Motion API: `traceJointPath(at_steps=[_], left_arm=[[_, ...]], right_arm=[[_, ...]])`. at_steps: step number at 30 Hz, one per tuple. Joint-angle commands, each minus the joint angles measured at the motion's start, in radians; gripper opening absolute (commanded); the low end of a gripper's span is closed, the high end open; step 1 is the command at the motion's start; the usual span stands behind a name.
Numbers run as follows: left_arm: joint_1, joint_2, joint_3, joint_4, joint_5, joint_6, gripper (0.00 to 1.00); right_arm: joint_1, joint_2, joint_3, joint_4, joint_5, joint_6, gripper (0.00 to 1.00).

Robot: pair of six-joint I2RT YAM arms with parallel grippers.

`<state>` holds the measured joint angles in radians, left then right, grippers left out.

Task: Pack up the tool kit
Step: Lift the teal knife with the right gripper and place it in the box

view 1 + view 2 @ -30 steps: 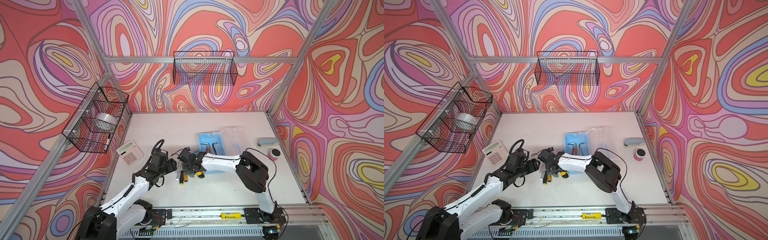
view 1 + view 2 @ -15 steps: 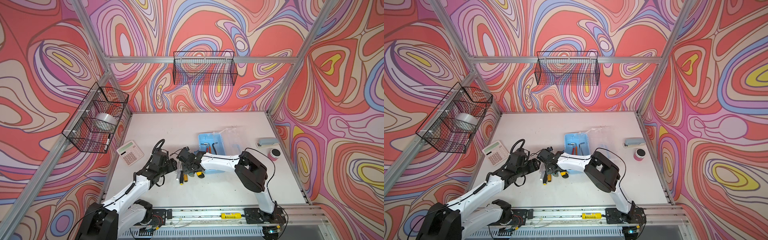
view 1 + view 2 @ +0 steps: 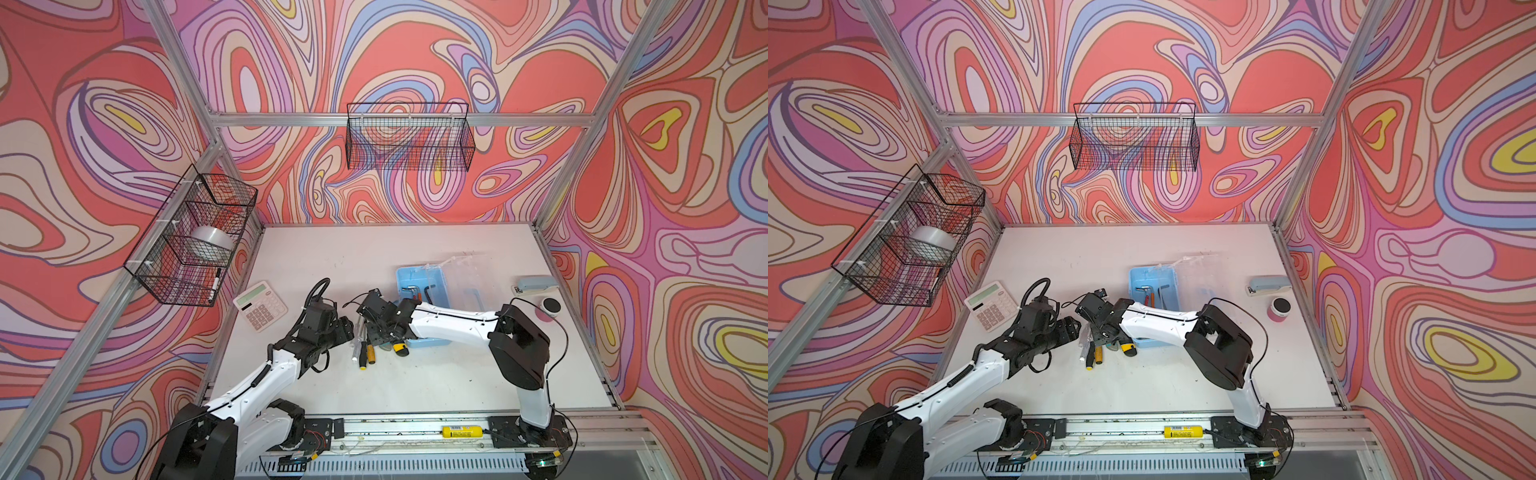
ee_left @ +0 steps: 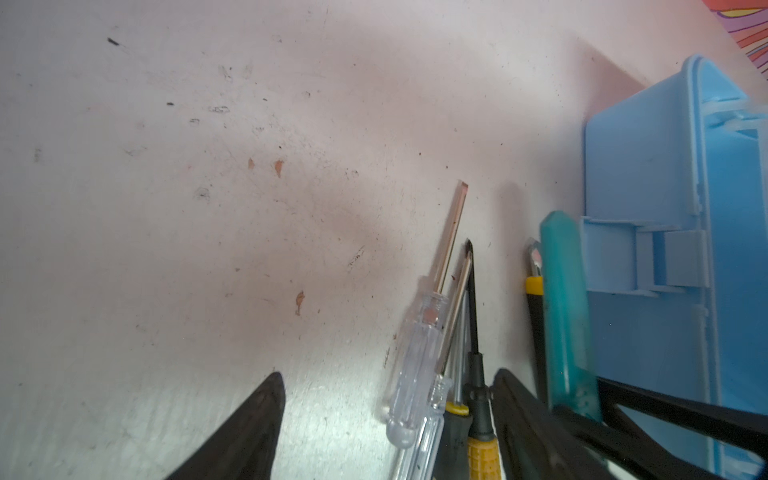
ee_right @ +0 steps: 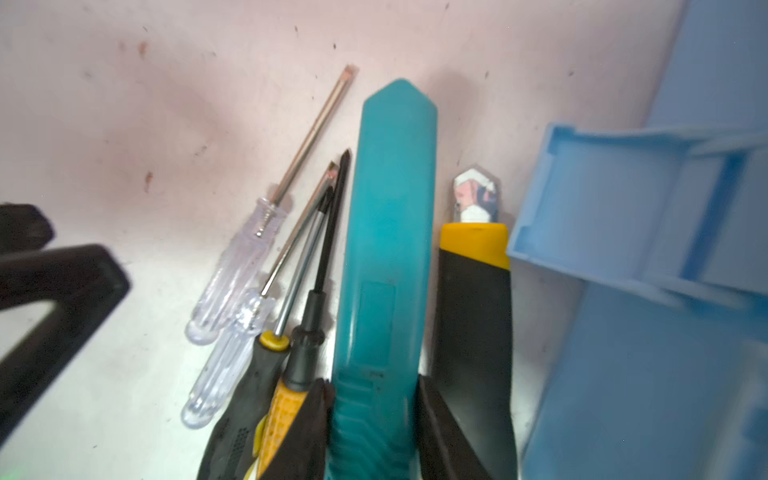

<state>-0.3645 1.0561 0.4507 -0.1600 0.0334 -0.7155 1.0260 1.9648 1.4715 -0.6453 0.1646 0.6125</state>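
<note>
1. The blue box [image 3: 400,286] sits on the white tabletop [image 3: 374,249]. Its clear lid [image 3: 465,282] lies open to one side.
2. Hex keys [image 3: 430,291] lie inside the box.
3. Other tools lie side by side on the tabletop, just beside the box: four screwdrivers [image 5: 237,257], then a yellow knife [image 5: 473,291] next to the box wall.
4. The right gripper [image 5: 374,415] pinches a teal knife near its back end, one finger on each side.
5. The left gripper [image 4: 387,374] is spread wide and holds nothing. The screwdriver handles show between its fingers.
6. A calculator [image 3: 260,305] and a stapler [image 3: 536,284] lie well apart from the tools.
</note>
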Motion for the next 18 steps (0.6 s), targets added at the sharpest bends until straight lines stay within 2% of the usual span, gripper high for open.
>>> traceJointPath(at_steps=[1, 7, 11, 14, 18], left_arm=[[0.010, 0.004, 0.029, 0.004, -0.027, -0.014, 0.78], [0.009, 0.019, 0.037, 0.010, -0.019, -0.007, 0.78], [0.010, 0.042, 0.039, 0.035, -0.019, -0.010, 0.78], [0.009, 0.064, 0.047, 0.064, -0.017, -0.010, 0.78], [0.010, 0.115, 0.054, 0.100, 0.005, -0.009, 0.77]], right_arm=[[-0.005, -0.080, -0.015, -0.032, 0.059, -0.016, 0.23], [-0.025, -0.227, -0.006, -0.143, 0.217, -0.062, 0.23], [-0.092, -0.340, -0.041, -0.212, 0.304, -0.081, 0.24], [-0.165, -0.424, -0.098, -0.227, 0.314, -0.098, 0.24], [-0.275, -0.493, -0.175, -0.186, 0.264, -0.137, 0.24]])
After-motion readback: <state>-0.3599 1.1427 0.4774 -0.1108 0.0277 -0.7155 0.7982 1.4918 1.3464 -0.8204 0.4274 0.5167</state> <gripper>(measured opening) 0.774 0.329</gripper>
